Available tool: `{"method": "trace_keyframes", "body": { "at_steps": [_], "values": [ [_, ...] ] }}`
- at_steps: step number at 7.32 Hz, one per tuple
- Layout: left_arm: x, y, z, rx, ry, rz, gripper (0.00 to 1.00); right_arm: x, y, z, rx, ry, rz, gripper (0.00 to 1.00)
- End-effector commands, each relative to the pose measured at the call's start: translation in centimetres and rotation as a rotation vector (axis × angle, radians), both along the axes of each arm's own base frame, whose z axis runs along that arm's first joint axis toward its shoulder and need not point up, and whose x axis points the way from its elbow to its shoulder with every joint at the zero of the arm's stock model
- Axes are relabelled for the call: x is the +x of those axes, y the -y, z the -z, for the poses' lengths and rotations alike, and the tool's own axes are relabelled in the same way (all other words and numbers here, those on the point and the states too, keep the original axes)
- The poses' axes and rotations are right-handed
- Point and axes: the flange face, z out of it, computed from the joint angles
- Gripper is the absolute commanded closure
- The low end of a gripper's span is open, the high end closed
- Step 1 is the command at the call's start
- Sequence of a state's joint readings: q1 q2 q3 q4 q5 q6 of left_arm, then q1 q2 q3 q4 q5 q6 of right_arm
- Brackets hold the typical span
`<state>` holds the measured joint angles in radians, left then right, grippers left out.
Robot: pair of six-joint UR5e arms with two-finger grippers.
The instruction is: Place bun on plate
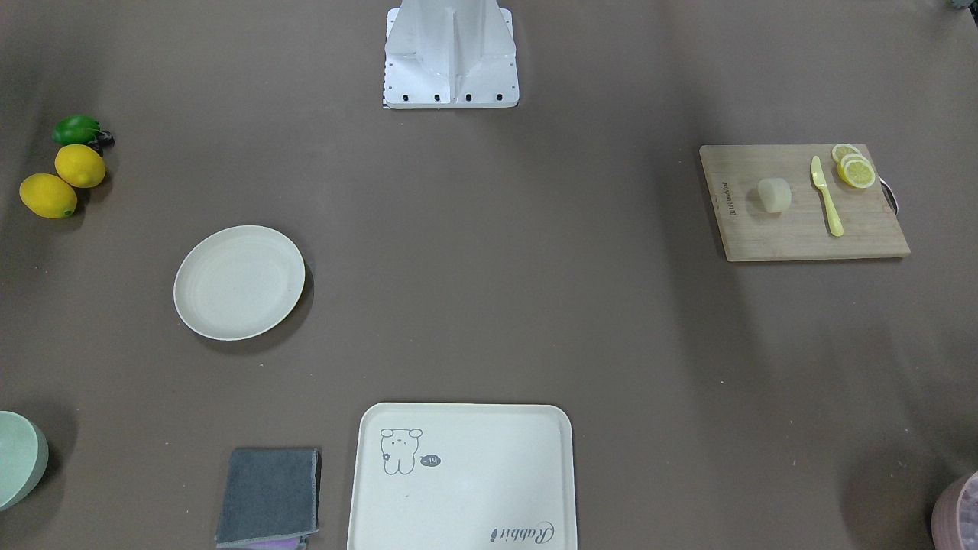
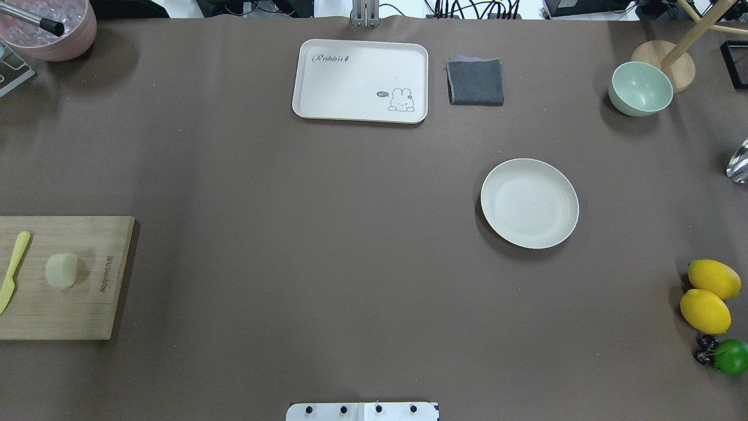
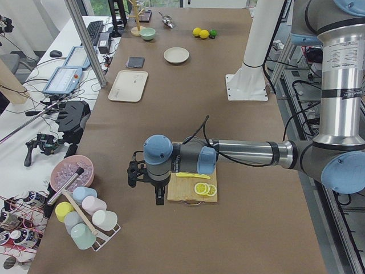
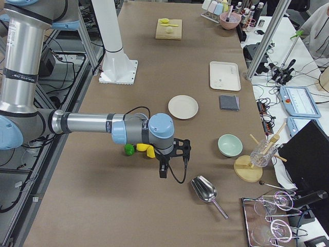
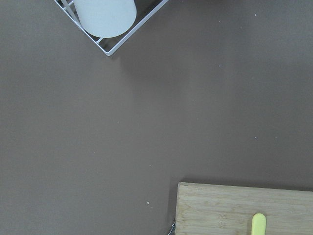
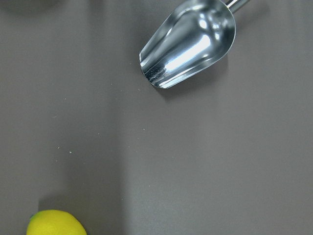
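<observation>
overhead exterior view lays out the brown tabletop (image 2: pixel 327 263) with no arm in its frame. the left arm (image 3: pixel 245 154) shows only from the side camera at its end. it reaches out low by the tabletop's left edge, and the left gripper (image 3: pixel 160 198) hangs pointing down just past the outer side of the cutting board (image 2: pixel 87 316). whether its fingers are spread or pressed together i cannot tell from there. the right arm (image 4: pixel 87 123) does the same at the right edge, with the right gripper (image 4: pixel 162 173) hanging near the whole lemons (image 2: pixel 705 310). its state cannot be told either.

the tray (image 2: pixel 350 88) lies at the middle of the far edge. the cutting board sits against the left edge, and the plate (image 2: pixel 529 204) lies bare in the right half, well apart from the board.

the bun (image 2: pixel 61 270) rests on the cutting board, just beside the yellow knife (image 2: pixel 13 269) and apart from it. nothing touches the bun.

as i judge it, none of the task is done: reaching the bun, gripping it, carrying it across the tabletop and setting it on the plate all remain, and the left gripper is the nearer one.
</observation>
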<state>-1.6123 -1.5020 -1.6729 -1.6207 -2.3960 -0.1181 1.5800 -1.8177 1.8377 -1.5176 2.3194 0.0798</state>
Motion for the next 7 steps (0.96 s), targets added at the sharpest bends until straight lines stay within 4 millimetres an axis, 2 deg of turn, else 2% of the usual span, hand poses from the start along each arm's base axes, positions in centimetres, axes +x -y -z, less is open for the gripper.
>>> {"method": "trace_keyframes", "body": {
  "at_steps": [1,3,4,5,7],
  "values": [
    [0.6,-0.3,-0.4,-0.007,0.003,-0.013,0.02,0.0,0.0,0.0,0.0,0.0,0.0,0.0],
    [0.8,-0.6,-0.3,-0.004,-0.009,-0.017,0.02,0.0,0.1,0.1,0.003,-0.002,0.001,0.0],
    [0.7,-0.6,0.6,0.015,-0.007,-0.016,0.02,0.0,0.2,0.4,0.011,-0.002,0.003,0.0],
    [0.8,-1.2,1.2,0.027,-0.007,-0.017,0.02,0.0,0.4,1.1,0.024,-0.002,0.001,0.0],
    [0.7,-1.2,1.5,0.033,0.003,-0.014,0.02,0.0,0.9,3.2,0.071,-0.001,0.0,0.0]
  ]
}}
